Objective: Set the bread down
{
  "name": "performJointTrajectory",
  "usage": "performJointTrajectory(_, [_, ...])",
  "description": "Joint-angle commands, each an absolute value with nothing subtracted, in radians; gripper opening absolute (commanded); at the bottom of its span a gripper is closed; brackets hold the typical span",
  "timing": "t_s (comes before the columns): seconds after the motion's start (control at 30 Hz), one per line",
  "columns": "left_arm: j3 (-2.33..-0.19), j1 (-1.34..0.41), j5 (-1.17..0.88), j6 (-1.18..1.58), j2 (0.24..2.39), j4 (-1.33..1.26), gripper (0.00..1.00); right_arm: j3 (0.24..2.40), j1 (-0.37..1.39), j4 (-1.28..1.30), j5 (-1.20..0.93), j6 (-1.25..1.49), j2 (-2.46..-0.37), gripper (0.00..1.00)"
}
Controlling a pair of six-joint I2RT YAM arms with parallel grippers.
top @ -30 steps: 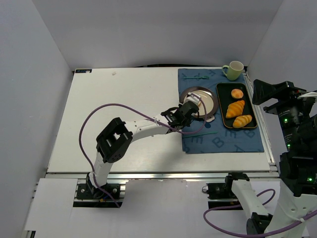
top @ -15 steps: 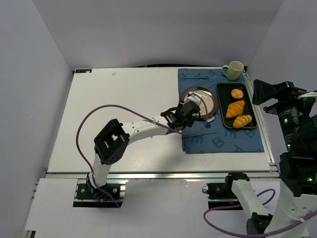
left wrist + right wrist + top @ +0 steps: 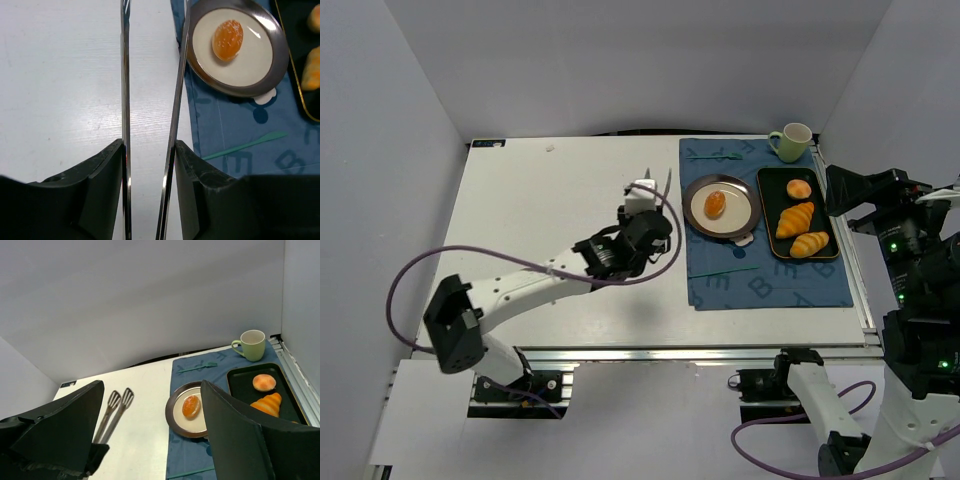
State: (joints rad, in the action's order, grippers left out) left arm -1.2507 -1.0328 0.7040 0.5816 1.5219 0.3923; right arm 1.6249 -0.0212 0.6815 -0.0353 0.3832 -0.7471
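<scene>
The bread [image 3: 716,204], a small oval orange-brown bun, lies on the round metal plate [image 3: 692,205]. It also shows in the left wrist view [image 3: 228,39] and the right wrist view [image 3: 190,406]. My left gripper [image 3: 645,215] is half open, holding metal tongs [image 3: 124,100], left of the plate over the white table. The tong arms are slightly apart and empty, their tips [image 3: 117,402] clear of the plate. My right gripper [image 3: 151,385] is open and empty, raised at the far right [image 3: 845,190].
A black tray [image 3: 761,215] right of the plate holds two croissants [image 3: 795,218] and a paler round bun [image 3: 799,188]. A green cup [image 3: 792,141] stands behind it. All sit on a blue mat [image 3: 770,285] with a teal stick [image 3: 725,270] and a teal fork [image 3: 715,155].
My left arm has pulled back to the left, away from the plate, with the tongs. The bread now lies uncovered on the plate. The right arm has not moved.
</scene>
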Motion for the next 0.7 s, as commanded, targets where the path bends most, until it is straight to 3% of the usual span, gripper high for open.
performJointTrajectory(0.0, [-1.155,-1.046,0.758,0.753,1.447,0.393,0.53,1.620,-0.012,0.641,-0.067,0.403,-0.732,0.84])
performJointTrajectory(0.67, [-1.020,-1.301,0.934,1.213,1.634,0.468,0.50,1.629,-0.008,0.672,-0.074,0.402,-0.712,0.84])
